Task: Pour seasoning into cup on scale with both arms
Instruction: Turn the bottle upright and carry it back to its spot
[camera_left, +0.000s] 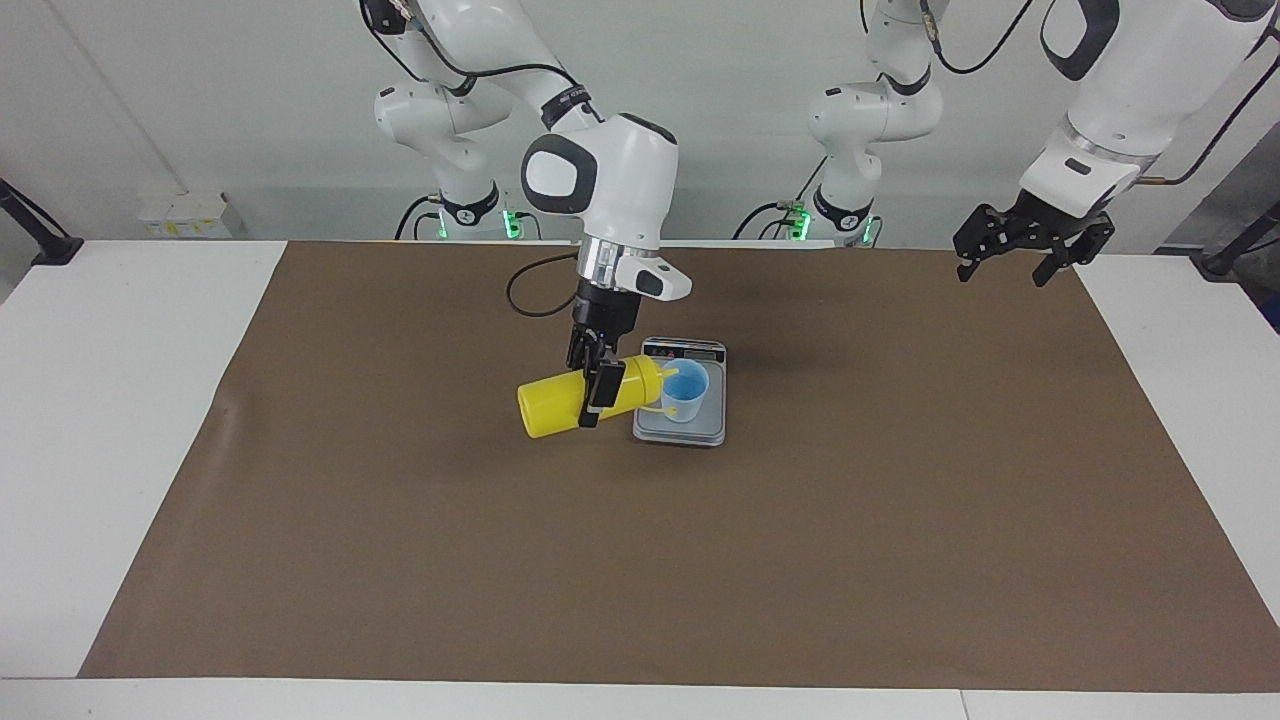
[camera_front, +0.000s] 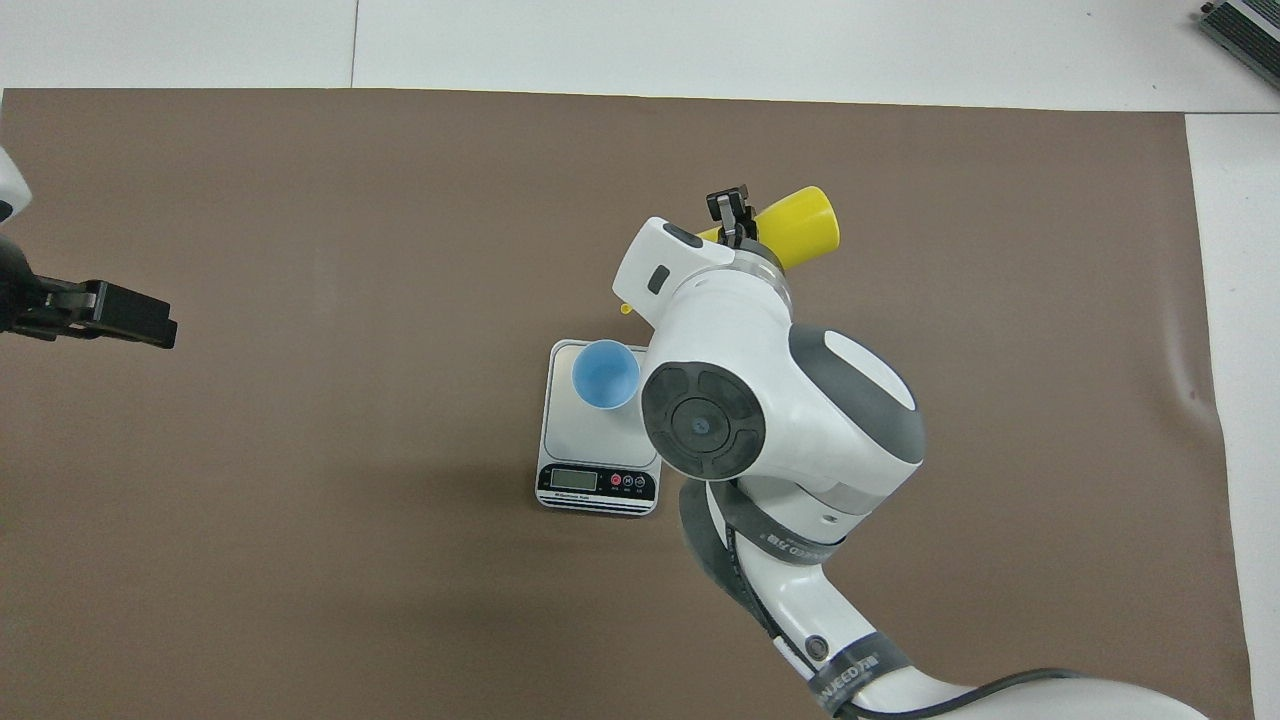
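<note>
My right gripper (camera_left: 592, 392) (camera_front: 731, 212) is shut on the seasoning (camera_left: 553, 408) (camera_front: 803, 224), a yellow squeeze bottle held almost level above the mat. Its nozzle points at the rim of the cup (camera_left: 686, 393) (camera_front: 605, 375), and its thin tethered cap dangles beside the cup. The light blue cup stands upright on the scale (camera_left: 690, 431) (camera_front: 592, 442), whose display strip faces the robots. My left gripper (camera_left: 1030, 250) (camera_front: 105, 315) hangs open and empty in the air over the mat's corner by its own base, where the left arm waits.
A brown mat (camera_left: 700, 560) (camera_front: 350, 200) covers most of the white table (camera_left: 120, 400). A black cable (camera_left: 530, 295) loops in the air from the right arm's wrist. The right arm's elbow (camera_front: 780, 410) hides the mat beside the scale in the overhead view.
</note>
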